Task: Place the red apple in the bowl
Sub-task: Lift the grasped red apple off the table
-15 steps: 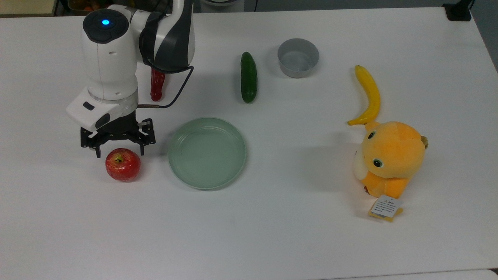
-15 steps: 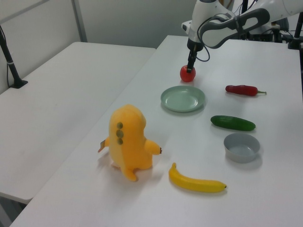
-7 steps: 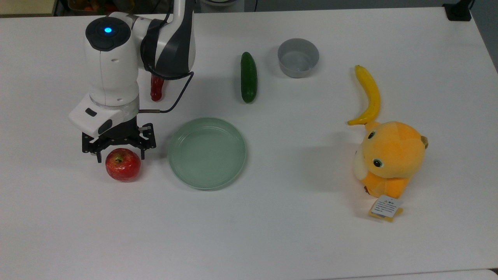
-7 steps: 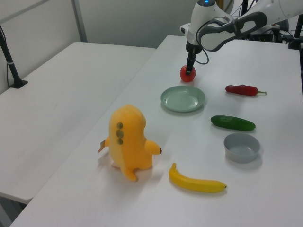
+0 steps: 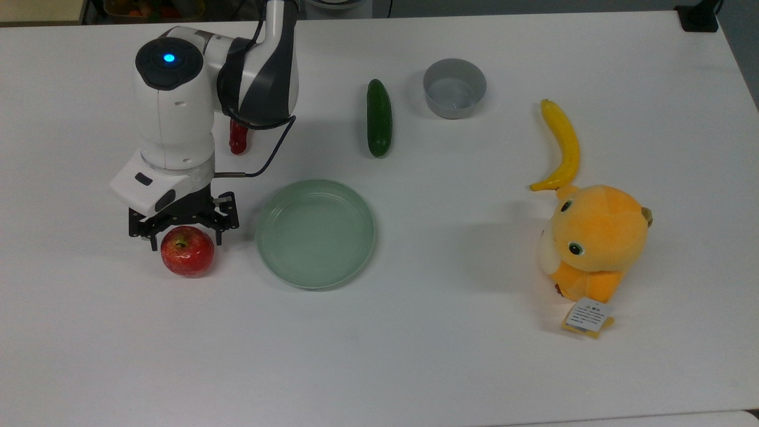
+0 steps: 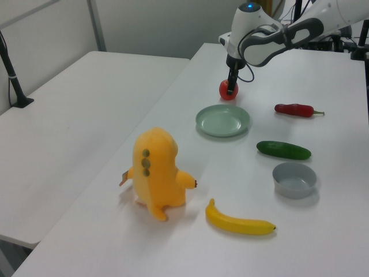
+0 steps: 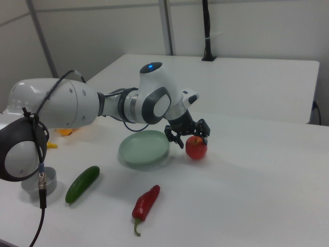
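- Red and glossy, the red apple [image 5: 187, 251] sits on the white counter [image 5: 415, 356], just beside the pale green plate [image 5: 315, 233] on the top view's left.
- The gripper [image 5: 184, 235] hovers right at the apple's upper edge in the top view, fingers spread wide with one black fingertip on either side of the fruit's top; nothing is clamped.
- In the right view the gripper [image 7: 188, 138] straddles the apple [image 7: 196, 148] from above, tips apart around its crown.
- In the left view the gripper [image 6: 231, 89] is at the apple [image 6: 227, 90], at the far end of the counter.
- The bowl [image 5: 455, 88], grey and straight-walled, stands well apart from the apple, beyond the plate toward the top view's upper right, just beside the cucumber [image 5: 379, 117].
- A red chili pepper [image 5: 238, 136] peeks out from under the arm's elbow in the top view.
- The banana [image 5: 561, 146] curves down toward the orange plush toy [image 5: 596, 240], its tip clear of the toy.
- A white tag [image 5: 587, 315] on the plush carries printed lines, too small to read.
- A blue light [image 5: 169, 58] glows on the arm's black cap.
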